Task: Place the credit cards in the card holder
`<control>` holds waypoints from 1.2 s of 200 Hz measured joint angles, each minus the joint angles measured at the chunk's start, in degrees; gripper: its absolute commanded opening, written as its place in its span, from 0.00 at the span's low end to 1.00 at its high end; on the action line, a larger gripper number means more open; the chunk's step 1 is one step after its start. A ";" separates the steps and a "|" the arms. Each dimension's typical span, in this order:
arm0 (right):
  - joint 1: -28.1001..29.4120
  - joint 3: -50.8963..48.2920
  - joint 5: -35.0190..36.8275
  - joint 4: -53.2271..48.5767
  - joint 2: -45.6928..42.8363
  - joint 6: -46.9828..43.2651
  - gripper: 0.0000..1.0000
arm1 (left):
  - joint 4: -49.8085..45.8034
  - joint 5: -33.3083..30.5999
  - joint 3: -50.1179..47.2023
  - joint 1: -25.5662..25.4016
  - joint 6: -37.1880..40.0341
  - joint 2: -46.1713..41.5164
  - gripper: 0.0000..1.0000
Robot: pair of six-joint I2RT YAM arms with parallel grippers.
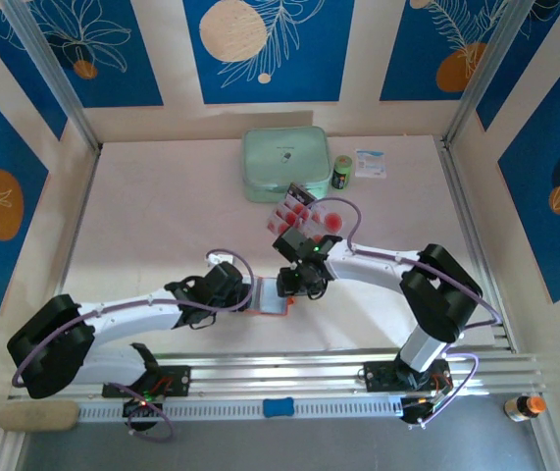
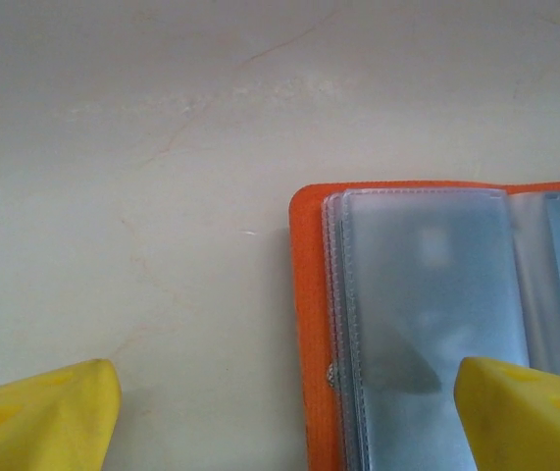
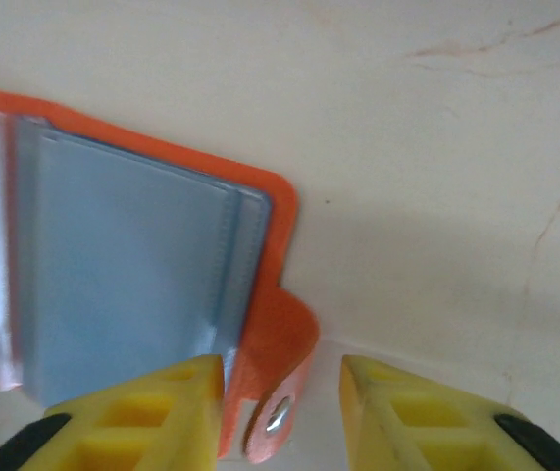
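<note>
Left claw [image 2: 286, 381] gapes wide astride left edge of the open orange-red fold-over card holder [image 2: 309, 324], prob. to pin it flat. Right claw [image 3: 281, 371]: jaws apart, flanking the holder's snap tab [image 3: 294, 339], not pinching. Pink-white, red-circled credit cards [image 1: 306, 213] wait farther off, near mint-green case [image 1: 284, 165]. Pale surface [image 1: 162, 216], blue-patterned walls [image 1: 260, 59].

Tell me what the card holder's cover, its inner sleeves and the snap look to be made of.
The cover of the card holder: orange and matte, curling softly at the tab, so likely faux leather or soft plastic. The sleeves: clear, slightly glossy flexible plastic with seams along the edges. The snap: a small shiny silver stud, probably metal.
</note>
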 measured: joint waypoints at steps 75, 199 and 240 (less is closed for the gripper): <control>-0.85 -3.06 1.73 -0.28 -1.11 -0.79 0.03 | -0.07 0.02 0.61 0.00 0.00 1.09 0.88; -10.36 1.22 1.03 -4.98 -11.41 -7.48 0.46 | 1.31 0.63 0.61 0.00 0.00 3.80 0.89; -16.28 11.52 0.74 -6.78 -9.99 -14.40 0.39 | 1.66 0.70 0.61 0.00 -0.02 4.02 0.89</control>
